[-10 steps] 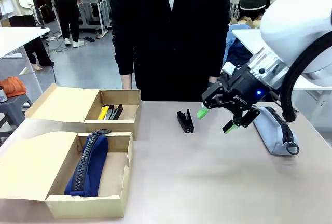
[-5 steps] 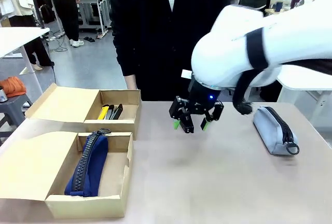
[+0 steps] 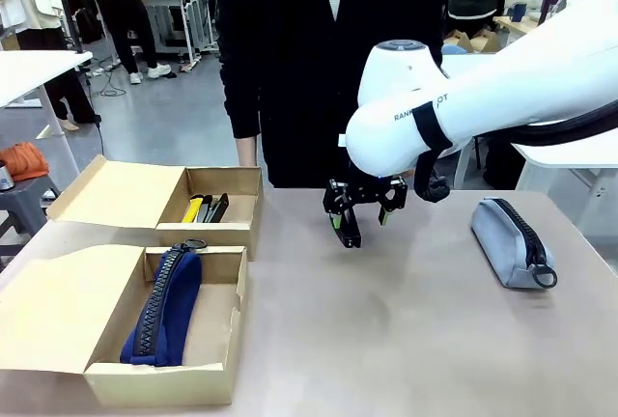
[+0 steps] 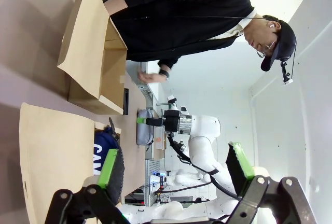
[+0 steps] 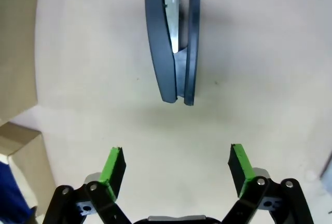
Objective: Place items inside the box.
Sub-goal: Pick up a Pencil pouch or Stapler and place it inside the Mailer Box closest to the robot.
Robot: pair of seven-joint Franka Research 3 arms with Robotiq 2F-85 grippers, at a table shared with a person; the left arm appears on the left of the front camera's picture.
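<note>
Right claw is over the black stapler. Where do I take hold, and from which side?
I'd take the stapler mid-body, straight down from above. It lies on its side, so arm and base give two long outer flanks, and the open right claw lines up across them.

I'm getting bright, even overhead light on the table (image 3: 406, 340). The stapler (image 5: 174, 42) is casting a soft shadow toward 6 o'clock. Wrist views are bowing at the edges; the wall (image 4: 295, 1) at 2 o'clock is washing out.
</note>
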